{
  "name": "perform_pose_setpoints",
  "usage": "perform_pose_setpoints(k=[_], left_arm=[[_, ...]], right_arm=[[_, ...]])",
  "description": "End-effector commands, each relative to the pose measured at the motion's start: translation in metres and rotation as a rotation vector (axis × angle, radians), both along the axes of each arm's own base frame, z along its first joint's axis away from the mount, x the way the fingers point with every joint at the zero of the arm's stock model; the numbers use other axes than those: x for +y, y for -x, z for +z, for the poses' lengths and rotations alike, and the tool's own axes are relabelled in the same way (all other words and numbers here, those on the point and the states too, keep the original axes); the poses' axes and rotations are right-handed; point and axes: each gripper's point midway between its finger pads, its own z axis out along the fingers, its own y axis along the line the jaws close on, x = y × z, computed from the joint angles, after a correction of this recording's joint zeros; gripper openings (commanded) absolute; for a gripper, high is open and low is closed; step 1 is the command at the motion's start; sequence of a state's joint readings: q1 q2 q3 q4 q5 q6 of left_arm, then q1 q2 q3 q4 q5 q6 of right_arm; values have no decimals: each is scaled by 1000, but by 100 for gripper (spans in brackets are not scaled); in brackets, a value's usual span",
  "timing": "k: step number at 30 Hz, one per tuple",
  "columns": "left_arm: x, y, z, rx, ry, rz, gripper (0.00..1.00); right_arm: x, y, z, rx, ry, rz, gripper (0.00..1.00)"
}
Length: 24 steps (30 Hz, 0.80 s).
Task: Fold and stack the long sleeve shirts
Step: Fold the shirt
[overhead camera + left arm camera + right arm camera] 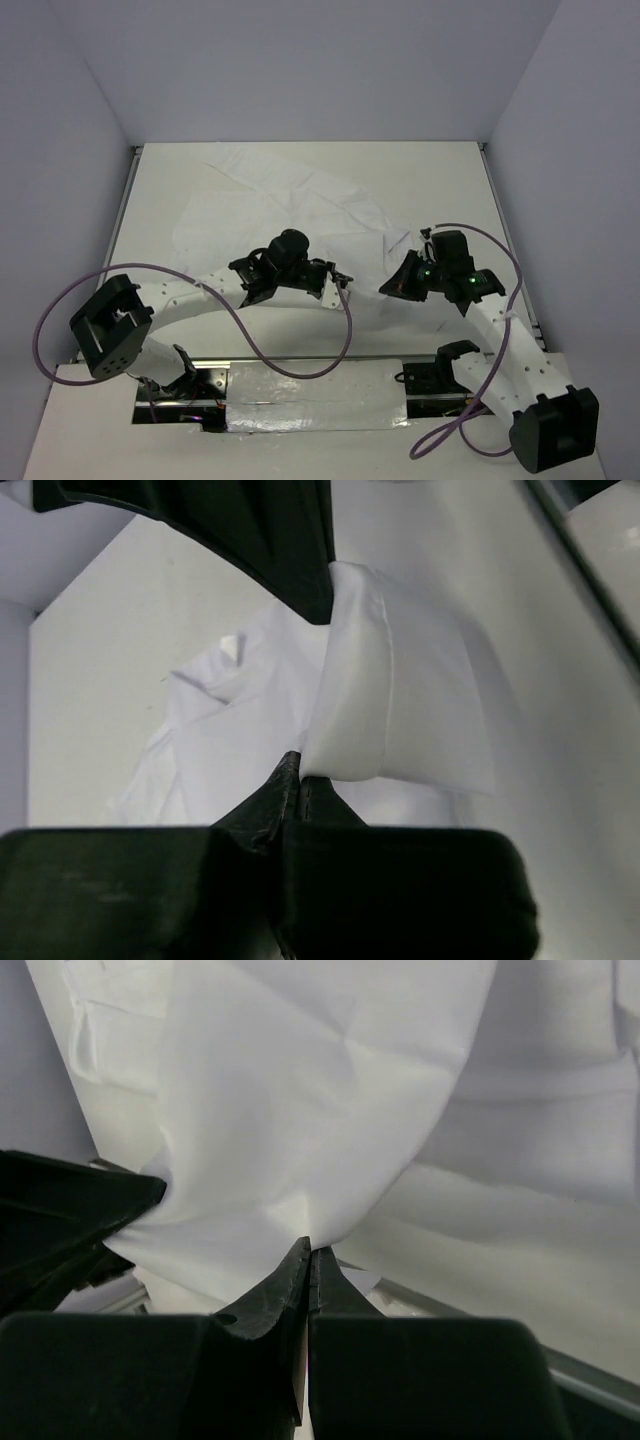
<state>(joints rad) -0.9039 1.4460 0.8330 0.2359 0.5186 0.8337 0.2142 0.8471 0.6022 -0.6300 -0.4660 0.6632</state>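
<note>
The shirt (290, 205) is lying wrinkled across the middle of the table (450, 180), its far edge reaching toward the back left corner, with bare table showing along both sides. The left gripper (306, 688) is pinching a folded edge over the table's middle. The right gripper (398, 277), nearer the table's right edge, is clamping a lifted fold.

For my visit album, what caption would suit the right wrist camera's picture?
Right gripper shut on a fold of the white shirt, whose wrinkled cloth fans out above it.
</note>
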Motion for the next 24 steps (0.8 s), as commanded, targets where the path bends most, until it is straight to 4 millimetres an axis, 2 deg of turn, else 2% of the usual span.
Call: perform_pose_setpoints(k=[1, 2, 9, 11, 12, 14, 15, 16, 17, 18, 20, 21, 24], left_arm=[[4, 29, 9, 146, 2, -113, 0], [7, 32, 5, 178, -17, -119, 0], [12, 56, 24, 220, -25, -251, 0], [13, 58, 19, 261, -38, -247, 0], [13, 59, 13, 314, -49, -232, 0], [10, 53, 10, 367, -28, -214, 0], [10, 51, 8, 461, -19, -168, 0], [6, 42, 4, 503, -3, -125, 0], [2, 28, 8, 520, 40, -85, 0], [1, 24, 0, 613, 31, -39, 0], [-1, 12, 1, 681, 43, 6, 0], [-3, 9, -1, 744, 51, 36, 0], [-6, -10, -6, 900, 81, 127, 0]], right_arm=[[-8, 22, 5, 41, 59, -5, 0], [-5, 27, 6, 47, 57, 9, 0], [2, 70, 8, 140, 81, 93, 0], [3, 77, 3, 173, 93, 130, 0], [3, 78, -1, 170, 107, 153, 6], [3, 68, -7, 154, 128, 165, 26], [6, 59, -3, 119, 129, 177, 41], [7, 50, 0, 75, 142, 193, 49], [9, 35, 3, 30, 158, 190, 57], [12, 22, 19, -37, 156, 197, 66], [13, 0, 36, -142, 186, 205, 72], [15, -9, 51, -200, 184, 207, 75], [17, -20, 66, -288, 169, 211, 79]])
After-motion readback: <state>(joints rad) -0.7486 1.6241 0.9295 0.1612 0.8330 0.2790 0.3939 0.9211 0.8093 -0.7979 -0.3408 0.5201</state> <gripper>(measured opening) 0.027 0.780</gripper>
